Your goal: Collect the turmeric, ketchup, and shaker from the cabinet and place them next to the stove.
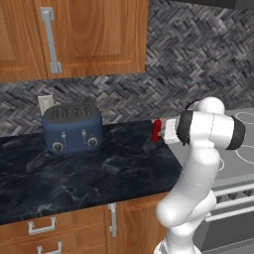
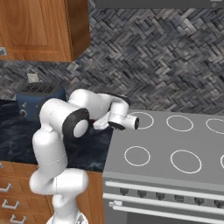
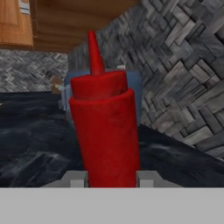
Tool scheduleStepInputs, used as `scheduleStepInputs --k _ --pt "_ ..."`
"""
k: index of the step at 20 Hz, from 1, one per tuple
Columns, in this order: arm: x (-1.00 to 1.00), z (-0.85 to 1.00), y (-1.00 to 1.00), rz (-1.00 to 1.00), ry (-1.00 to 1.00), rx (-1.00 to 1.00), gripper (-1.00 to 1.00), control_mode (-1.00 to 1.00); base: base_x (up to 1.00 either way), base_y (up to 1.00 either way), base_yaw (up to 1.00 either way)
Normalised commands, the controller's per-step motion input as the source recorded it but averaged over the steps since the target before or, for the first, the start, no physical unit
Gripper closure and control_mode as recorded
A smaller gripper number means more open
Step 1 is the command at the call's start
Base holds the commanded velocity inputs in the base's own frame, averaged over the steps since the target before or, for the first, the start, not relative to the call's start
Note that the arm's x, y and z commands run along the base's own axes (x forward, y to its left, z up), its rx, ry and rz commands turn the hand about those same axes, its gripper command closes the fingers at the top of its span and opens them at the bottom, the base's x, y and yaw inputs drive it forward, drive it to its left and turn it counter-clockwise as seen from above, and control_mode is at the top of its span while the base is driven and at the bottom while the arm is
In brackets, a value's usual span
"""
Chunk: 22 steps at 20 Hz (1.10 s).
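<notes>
The ketchup (image 3: 107, 131), a slim red squeeze bottle with a pointed nozzle, stands upright between my fingers, close up in the hand view. My gripper (image 1: 160, 132) is shut on the ketchup (image 1: 156, 128) just above the dark counter, near its right end beside the stove (image 1: 246, 149). The stove's grey cooktop (image 2: 166, 148) with white burner rings lies right of my arm. The cabinet (image 1: 89, 34) hangs on the wall above and to the left, its doors closed in the left base view.
A blue toaster (image 1: 73, 128) sits at the back of the black marble counter (image 1: 99, 173), left of my hand. A herringbone stone backsplash (image 2: 166, 65) runs behind. Base drawers with silver handles (image 1: 42, 227) are below the counter edge.
</notes>
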Motion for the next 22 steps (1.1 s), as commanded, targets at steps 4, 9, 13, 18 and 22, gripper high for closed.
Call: scheduleStepInputs --k 4,9,13,18,22 --pt "0.17 -0.24 0.0 0.05 0.0 0.0 1.0 -1.0 0.0 0.0 0.0" --pt "0.06 -0.1 0.09 0.01 0.0 -0.01 1.0 -1.0 0.0 0.0 0.0" --pt "0.03 -0.11 0.19 0.0 0.0 -0.04 -1.0 -1.0 0.0 0.0 0.0" --pt "0.0 -0.06 0.2 0.0 0.0 -0.05 -1.0 -1.0 0.0 0.0 0.0" --pt "0.0 0.0 0.0 0.0 0.0 0.0 -1.0 -1.0 0.0 0.0 0.0"
